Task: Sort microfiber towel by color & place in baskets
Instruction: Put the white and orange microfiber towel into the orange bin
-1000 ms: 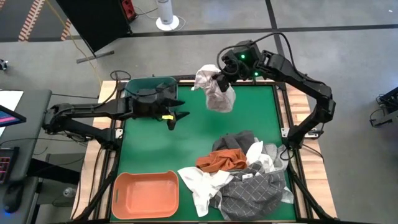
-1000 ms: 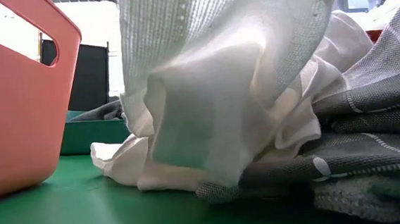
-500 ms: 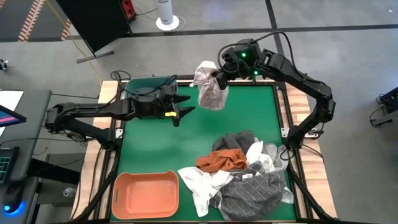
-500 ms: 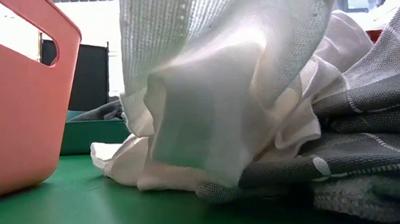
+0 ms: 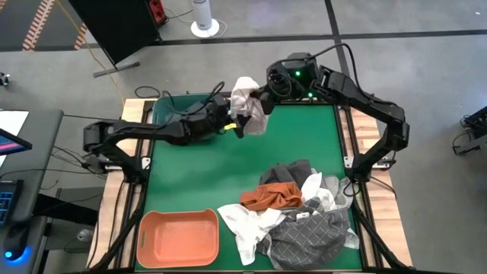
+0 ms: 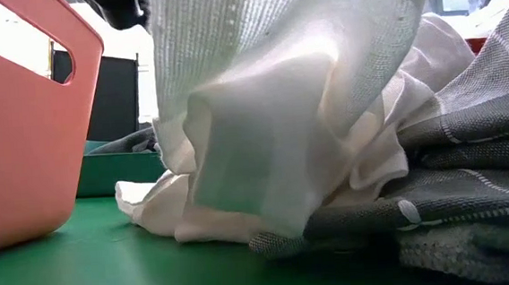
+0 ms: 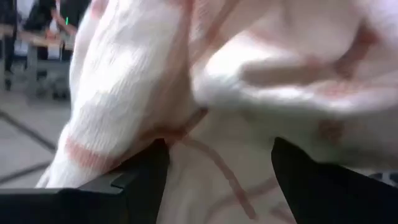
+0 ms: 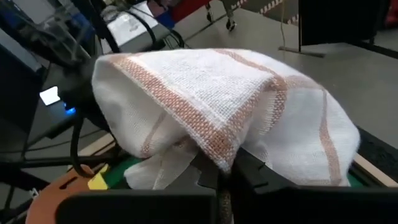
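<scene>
A heap of towels (image 5: 300,217) lies at the near right of the green counter (image 5: 198,171): a rust orange one (image 5: 272,197) on top toward the middle, plain grey behind it, a grey one with white grid lines (image 5: 308,232) at the front, and white ones (image 5: 242,224) spilling out to the left. In the low view this heap fills most of the picture, a white towel (image 6: 279,114) hanging in front and blocking the sight of all but a bit of the arms. The salmon basket (image 5: 179,238) sits at the near left corner, just beside the white edge of the heap. The teal basket (image 5: 171,105) stands at the far left, partly covered by the left arm that reaches across it.

At the far middle of the counter, beside the teal basket, the right gripper (image 5: 255,99) holds a white towel with pale orange stripes (image 5: 248,103) up off the counter; its fingers are pinched together on the cloth, which drapes over them in the right wrist view (image 8: 236,112). The left gripper (image 5: 234,122) has its fingers spread wide, one to each side of the lower part of the same striped towel (image 7: 249,81), the cloth pressed close between them
</scene>
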Motion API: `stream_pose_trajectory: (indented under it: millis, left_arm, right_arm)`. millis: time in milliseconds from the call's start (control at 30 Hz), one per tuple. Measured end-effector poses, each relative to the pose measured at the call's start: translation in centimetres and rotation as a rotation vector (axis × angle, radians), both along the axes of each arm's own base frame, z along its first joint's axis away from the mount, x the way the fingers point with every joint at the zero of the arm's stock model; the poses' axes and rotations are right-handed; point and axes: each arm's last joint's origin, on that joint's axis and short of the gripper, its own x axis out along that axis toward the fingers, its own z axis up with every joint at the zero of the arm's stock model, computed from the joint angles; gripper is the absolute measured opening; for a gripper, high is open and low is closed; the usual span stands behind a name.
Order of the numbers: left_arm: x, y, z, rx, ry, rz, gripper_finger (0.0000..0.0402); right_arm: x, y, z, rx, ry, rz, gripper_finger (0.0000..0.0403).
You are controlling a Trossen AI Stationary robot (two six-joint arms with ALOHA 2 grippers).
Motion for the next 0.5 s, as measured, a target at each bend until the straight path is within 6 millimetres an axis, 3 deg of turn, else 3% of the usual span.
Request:
stream_pose_trajectory:
  millis: [167,300,400,500]
  left_arm:
    - [1.5,0.5,-0.6,0.055,-0.047,0.008,0.0272]
    - [2.6,0.7,0.4,0.119,-0.086,-0.022,0.0261]
    - [3.1,0.8,1.5,0.178,-0.094,-0.023,0.0213]
    - [3.1,0.8,2.4,0.201,-0.111,-0.017,0.0131]
  right_arm:
    - [0.3,0.7,0.2,-0.003,-0.023,0.028,0.0035]
    - [0.6,1.5,0.2,0.008,-0.028,0.077,0.0039]
    - [0.6,1.7,0.2,0.008,-0.029,0.086,0.0046]
    - [0.5,1.9,0.2,0.017,-0.017,0.088,0.0058]
